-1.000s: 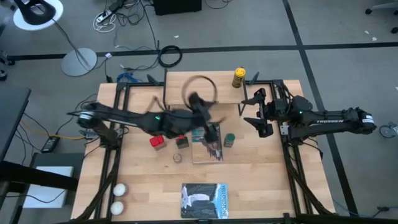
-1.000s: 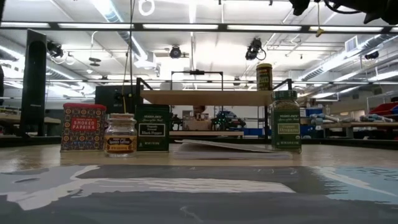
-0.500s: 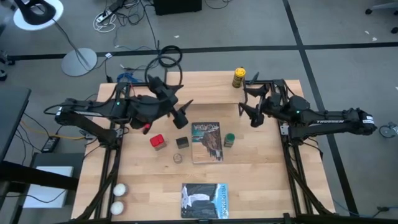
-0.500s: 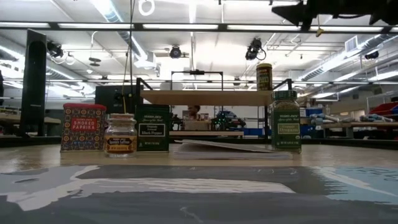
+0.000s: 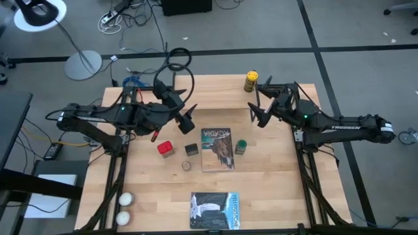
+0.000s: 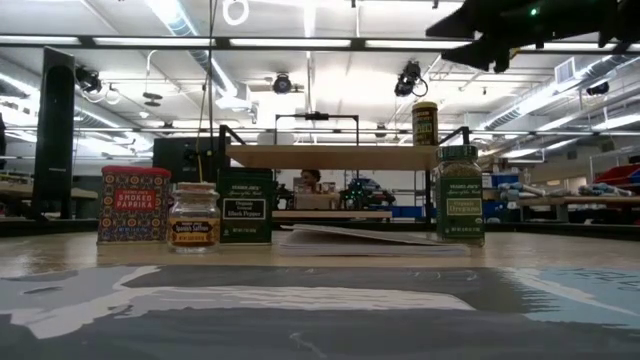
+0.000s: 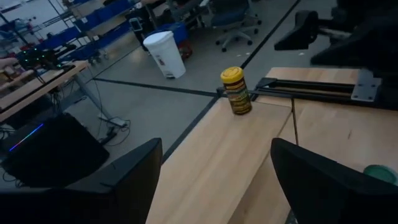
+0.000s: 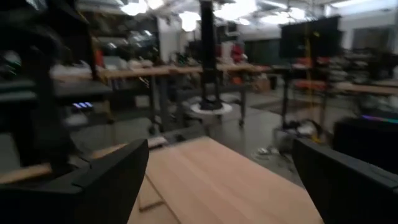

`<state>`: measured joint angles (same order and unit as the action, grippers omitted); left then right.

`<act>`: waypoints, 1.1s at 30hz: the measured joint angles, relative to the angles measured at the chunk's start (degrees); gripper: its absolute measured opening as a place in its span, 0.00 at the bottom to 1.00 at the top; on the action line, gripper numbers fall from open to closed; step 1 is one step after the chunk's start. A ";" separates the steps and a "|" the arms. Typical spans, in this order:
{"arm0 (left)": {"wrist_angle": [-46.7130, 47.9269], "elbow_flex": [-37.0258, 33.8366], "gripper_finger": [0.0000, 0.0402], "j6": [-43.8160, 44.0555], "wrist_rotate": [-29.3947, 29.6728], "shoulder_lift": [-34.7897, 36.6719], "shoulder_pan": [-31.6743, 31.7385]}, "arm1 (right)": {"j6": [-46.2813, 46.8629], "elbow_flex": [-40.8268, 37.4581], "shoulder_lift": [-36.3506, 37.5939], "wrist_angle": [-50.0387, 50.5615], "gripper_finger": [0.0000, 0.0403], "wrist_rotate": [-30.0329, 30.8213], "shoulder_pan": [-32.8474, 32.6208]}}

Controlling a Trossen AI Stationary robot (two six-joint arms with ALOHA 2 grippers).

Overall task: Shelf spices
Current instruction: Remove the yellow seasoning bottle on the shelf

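Note:
The yellow-lidded jar [image 5: 251, 81] [image 6: 425, 123] [image 7: 236, 91] stands on the far right end of the shelf [image 5: 219, 98] [image 6: 330, 157]. On the table, in front of the shelf, stand the red tin [image 5: 165, 149] [image 6: 133, 205], the dark square tin [image 5: 191, 149] [image 6: 246, 207], the tiny pale jar [image 5: 187, 166] [image 6: 193, 216] and the green jar [image 5: 241, 146] [image 6: 458, 195]. My left gripper [image 5: 188, 116] [image 7: 214, 180] hangs open above the shelf's left end. My right gripper [image 5: 256, 112] [image 8: 217, 180] hangs open above the shelf's right end, on the near side of the yellow-lidded jar.
A magazine [image 5: 217, 149] lies flat between the dark square tin and the green jar. A second one [image 5: 215, 210] lies at the near edge. Two white balls [image 5: 123, 207] sit at the near left corner. A black frame [image 5: 281, 88] edges the table's sides.
My left gripper has swung fast from above the magazine toward the table's left and far side, and now hangs by the shelf's left end. My right gripper has drifted toward the table's far edge, closer to the yellow-lidded jar. The spices have stayed put.

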<state>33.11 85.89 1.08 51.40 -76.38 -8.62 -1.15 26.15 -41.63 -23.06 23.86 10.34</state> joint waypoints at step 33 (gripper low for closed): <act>-0.38 0.02 0.76 0.72 0.08 -0.02 0.00 | 8.05 0.01 -20.84 -7.95 0.99 -1.30 22.77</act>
<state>32.73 85.91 1.80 51.48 -76.40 -8.62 6.90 26.17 -62.47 -31.01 22.56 33.11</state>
